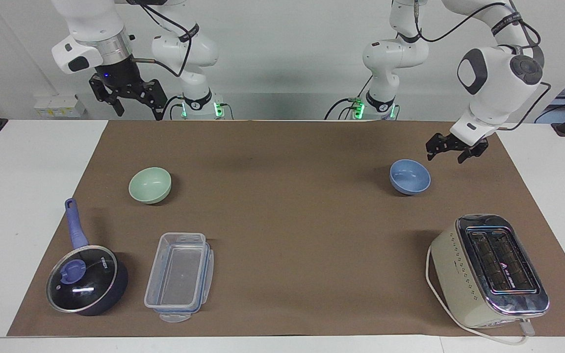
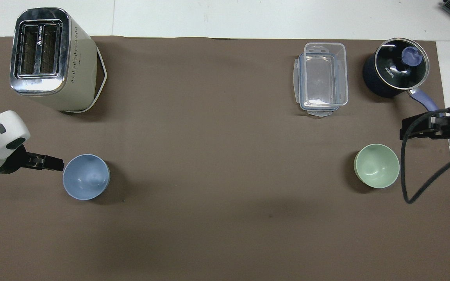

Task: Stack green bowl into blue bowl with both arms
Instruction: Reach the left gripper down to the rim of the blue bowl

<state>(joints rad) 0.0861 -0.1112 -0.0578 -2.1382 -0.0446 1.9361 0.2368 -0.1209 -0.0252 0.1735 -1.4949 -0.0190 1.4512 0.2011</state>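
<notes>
My left gripper (image 1: 451,151), fingers apart, hangs upper right beside the blue bowl (image 1: 410,177) for its rim; my right gripper (image 1: 133,100), open, waits upper left above the green bowl (image 1: 150,185).

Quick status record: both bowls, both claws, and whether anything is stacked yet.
green bowl: on the mat toward the right arm's end, empty
blue bowl: on the mat toward the left arm's end, empty
left claw: open, coming down toward the blue bowl, not touching
right claw: open, raised near the green bowl, waiting
stacked: no
</notes>
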